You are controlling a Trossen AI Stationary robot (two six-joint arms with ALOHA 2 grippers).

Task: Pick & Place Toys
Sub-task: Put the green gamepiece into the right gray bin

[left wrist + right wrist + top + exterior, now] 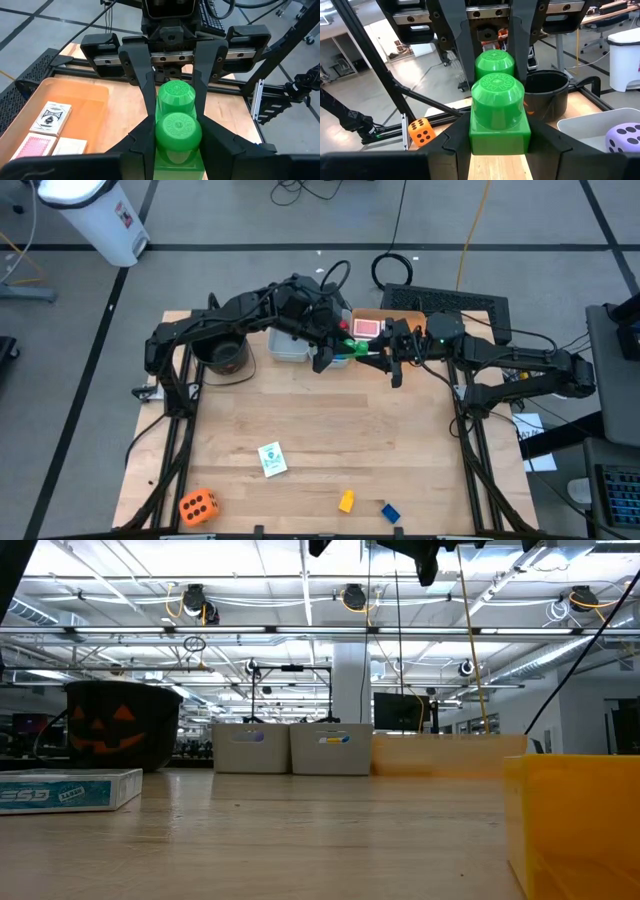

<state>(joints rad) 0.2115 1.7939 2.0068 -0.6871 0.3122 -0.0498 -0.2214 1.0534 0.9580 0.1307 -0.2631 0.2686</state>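
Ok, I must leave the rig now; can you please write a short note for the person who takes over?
Left hand and right hand: both shut on the green brick, above the far side of the table; it looks like a hand-over.
Done: purple die in the grey bin; cards in the orange tray.
Left, near side: orange die, single card, yellow brick, blue brick.
Next, probably: one hand lets go and the other places the brick.
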